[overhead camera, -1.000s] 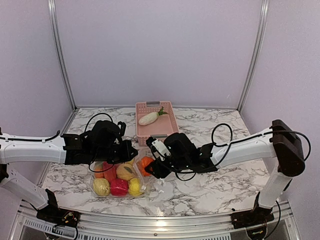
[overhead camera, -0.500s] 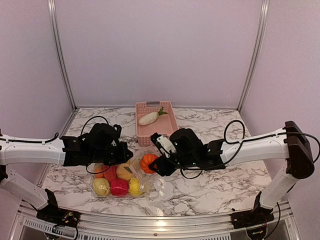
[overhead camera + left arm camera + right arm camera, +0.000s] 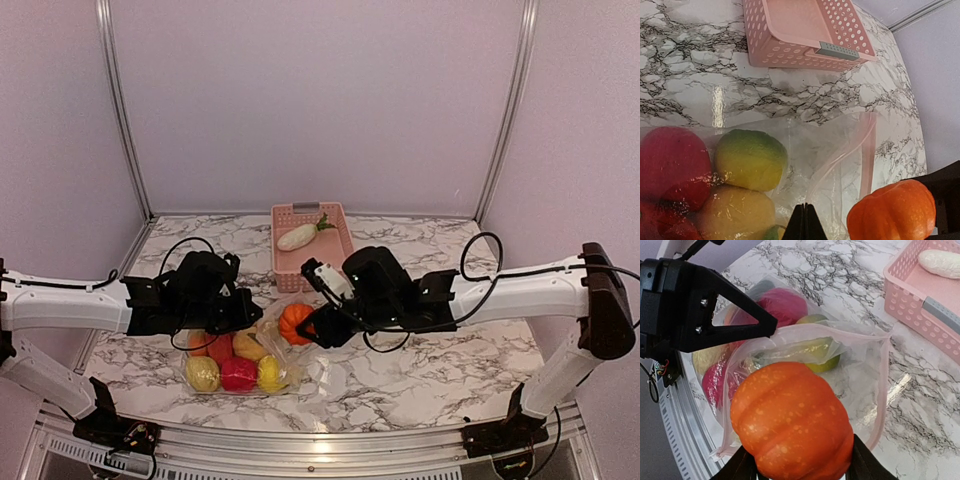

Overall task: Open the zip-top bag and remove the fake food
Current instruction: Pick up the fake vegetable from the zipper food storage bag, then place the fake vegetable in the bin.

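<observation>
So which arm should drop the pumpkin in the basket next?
Right. The right gripper holds the pumpkin above the bag, near the basket; the left gripper pinches the bag open.

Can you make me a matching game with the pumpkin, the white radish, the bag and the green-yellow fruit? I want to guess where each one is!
Things:
1. orange pumpkin
2. white radish
3. zip-top bag
4. green-yellow fruit

Places:
A. lying in the pink basket
B. inside the zip-top bag
C. held by the right gripper
D. pinched at its edge by the left gripper

Pairs: 1-C, 2-A, 3-D, 4-B
</observation>
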Tool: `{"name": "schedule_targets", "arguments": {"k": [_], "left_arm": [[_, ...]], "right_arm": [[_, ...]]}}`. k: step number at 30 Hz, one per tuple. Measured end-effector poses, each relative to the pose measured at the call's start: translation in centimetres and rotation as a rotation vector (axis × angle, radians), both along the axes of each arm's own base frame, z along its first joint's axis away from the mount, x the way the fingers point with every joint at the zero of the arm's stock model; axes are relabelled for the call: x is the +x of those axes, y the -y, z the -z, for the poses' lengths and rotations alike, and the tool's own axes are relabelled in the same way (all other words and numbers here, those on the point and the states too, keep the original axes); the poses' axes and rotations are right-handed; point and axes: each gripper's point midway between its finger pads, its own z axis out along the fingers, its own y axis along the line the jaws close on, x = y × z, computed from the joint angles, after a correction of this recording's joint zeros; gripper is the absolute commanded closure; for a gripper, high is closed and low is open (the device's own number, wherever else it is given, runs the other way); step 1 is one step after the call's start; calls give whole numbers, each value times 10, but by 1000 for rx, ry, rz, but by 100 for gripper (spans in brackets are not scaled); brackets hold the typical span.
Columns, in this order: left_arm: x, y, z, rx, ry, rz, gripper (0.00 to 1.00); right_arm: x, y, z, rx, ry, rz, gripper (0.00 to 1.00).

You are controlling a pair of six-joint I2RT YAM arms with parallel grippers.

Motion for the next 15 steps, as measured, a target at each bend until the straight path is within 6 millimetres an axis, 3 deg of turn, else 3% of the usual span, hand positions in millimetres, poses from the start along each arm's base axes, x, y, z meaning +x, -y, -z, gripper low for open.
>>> {"name": "schedule_targets", "arguments": {"k": [5,9,15], "left_arm": [[-1,-1,3,-3,-7,4,100],[-1,1,1,-16,-4,11,100],[-2,2,0,-22,-4,20,100]], "right_arm": [[-1,-9,-26,51,-14,-15,66],[10,-14,-58,131,-21,-16,66],[66,-2,-92,200,24,85,66]]}}
